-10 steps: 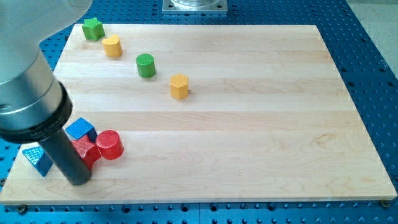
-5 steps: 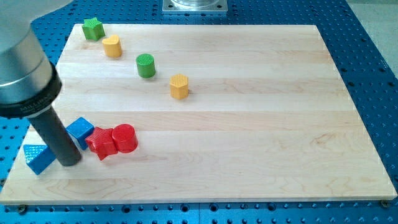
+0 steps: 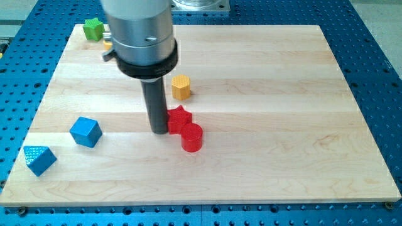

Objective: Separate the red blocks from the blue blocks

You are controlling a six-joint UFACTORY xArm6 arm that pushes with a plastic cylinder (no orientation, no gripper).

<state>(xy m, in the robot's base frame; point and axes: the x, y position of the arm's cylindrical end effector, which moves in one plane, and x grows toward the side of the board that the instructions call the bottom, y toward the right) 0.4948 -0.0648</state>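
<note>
My tip (image 3: 158, 130) stands near the board's middle, touching the left side of the red star block (image 3: 180, 118). The red cylinder (image 3: 192, 137) sits just below and right of the star, touching it. The blue cube (image 3: 85, 132) lies well to the left of my tip. The blue triangular block (image 3: 39, 159) sits at the board's lower left corner. Both red blocks are apart from both blue blocks.
A yellow hexagonal block (image 3: 181, 86) stands just above the red star. A green star block (image 3: 93, 29) sits at the board's upper left corner. The arm's body hides the yellow heart and green cylinder seen earlier. The wooden board (image 3: 282, 125) lies on a blue perforated table.
My tip swept right from the lower left, pushing the red star and red cylinder toward the board's middle. The blue cube and blue triangular block stayed at the left.
</note>
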